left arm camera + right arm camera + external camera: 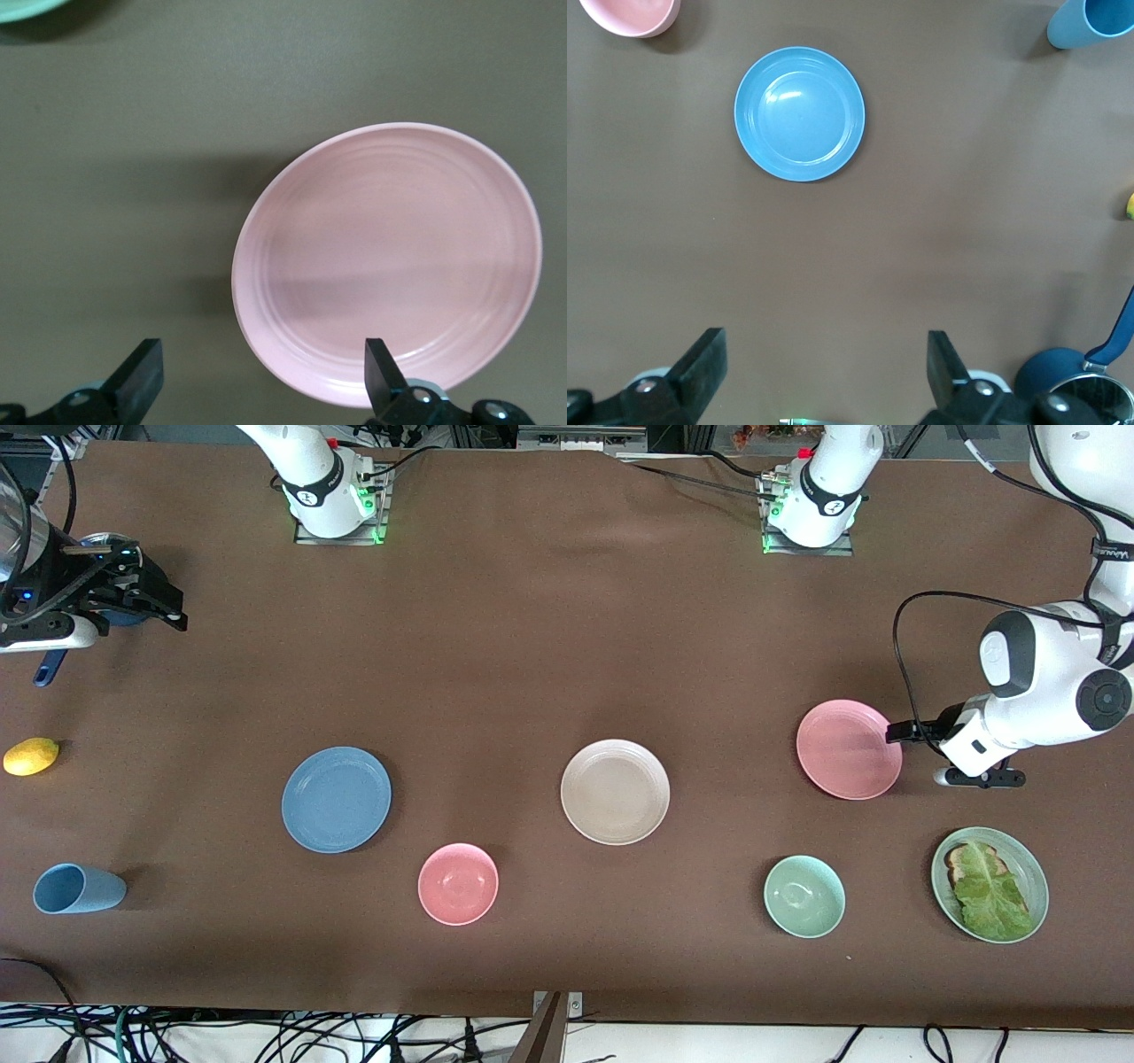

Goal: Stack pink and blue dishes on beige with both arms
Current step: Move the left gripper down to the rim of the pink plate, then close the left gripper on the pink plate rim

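Note:
The pink plate [848, 748] lies toward the left arm's end of the table. My left gripper [917, 751] is low beside that plate's rim, open; in the left wrist view the pink plate [390, 261] has its near rim between the spread fingers of the left gripper [261, 376], untouched. The beige plate [615, 791] sits mid-table with nothing on it. The blue plate [336, 799] lies toward the right arm's end. My right gripper [146, 598] hangs open and empty high over that end of the table; its view shows the right gripper [824, 367] well apart from the blue plate [800, 113].
A pink bowl [458, 883] and a green bowl [803, 895] stand nearer the front camera than the plates. A pale green plate [1038, 872] holds lettuce. A light blue cup [78, 888], a lemon [31, 756] and a blue-handled utensil [49, 669] lie at the right arm's end.

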You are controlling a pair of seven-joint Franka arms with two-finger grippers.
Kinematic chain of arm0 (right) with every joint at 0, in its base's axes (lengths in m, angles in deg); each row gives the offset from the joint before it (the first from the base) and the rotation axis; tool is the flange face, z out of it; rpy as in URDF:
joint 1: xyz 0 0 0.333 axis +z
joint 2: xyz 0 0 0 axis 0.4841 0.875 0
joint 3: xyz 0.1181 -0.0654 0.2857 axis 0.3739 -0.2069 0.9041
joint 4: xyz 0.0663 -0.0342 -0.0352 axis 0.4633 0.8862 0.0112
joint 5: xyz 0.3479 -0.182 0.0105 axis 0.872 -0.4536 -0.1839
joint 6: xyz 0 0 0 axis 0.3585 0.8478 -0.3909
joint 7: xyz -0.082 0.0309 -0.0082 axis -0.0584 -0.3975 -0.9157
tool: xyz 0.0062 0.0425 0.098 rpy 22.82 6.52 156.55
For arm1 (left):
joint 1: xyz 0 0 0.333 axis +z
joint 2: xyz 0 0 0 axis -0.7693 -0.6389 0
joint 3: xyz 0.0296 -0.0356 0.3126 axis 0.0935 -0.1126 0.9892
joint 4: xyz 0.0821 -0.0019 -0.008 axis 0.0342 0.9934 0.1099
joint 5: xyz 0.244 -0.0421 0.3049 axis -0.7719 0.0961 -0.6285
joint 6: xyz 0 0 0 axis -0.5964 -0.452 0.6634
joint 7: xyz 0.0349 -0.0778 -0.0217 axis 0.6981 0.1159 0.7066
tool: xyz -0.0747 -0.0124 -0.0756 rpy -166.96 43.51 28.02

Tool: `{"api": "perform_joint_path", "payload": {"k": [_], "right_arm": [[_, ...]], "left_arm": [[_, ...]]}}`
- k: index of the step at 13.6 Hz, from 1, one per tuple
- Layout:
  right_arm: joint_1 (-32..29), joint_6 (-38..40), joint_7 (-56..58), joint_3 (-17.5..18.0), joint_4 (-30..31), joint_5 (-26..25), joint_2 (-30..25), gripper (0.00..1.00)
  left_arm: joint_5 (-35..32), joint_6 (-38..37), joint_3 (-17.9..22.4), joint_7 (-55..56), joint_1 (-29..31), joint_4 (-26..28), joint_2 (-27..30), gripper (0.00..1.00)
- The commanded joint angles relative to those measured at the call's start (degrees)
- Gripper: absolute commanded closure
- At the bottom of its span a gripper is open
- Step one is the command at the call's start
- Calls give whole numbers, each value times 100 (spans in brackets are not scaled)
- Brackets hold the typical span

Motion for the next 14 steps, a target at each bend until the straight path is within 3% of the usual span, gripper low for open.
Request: {"api": "perform_joint_path", "payload": {"k": [1,8,9,12,14], "right_arm": [[-43,1,30,1,-23,111,-11,0],[-51,1,30,-7,-23,120,16,0],[-51,1,30,-7,-32,111,16,0],[-51,1,30,-7,-32,120,16,0],[-51,1,30,-7,-32,120,16,0]], "left_arm": [[-105,465,-38,-168,125,412,48,0],[-97,492,-38,-159,274,211,-480,0],[-97,492,-38,-159,274,192,-515,7],[-105,492,-38,-168,292,174,-586,40],[-97,501,-38,-159,292,157,-630,54]]}}
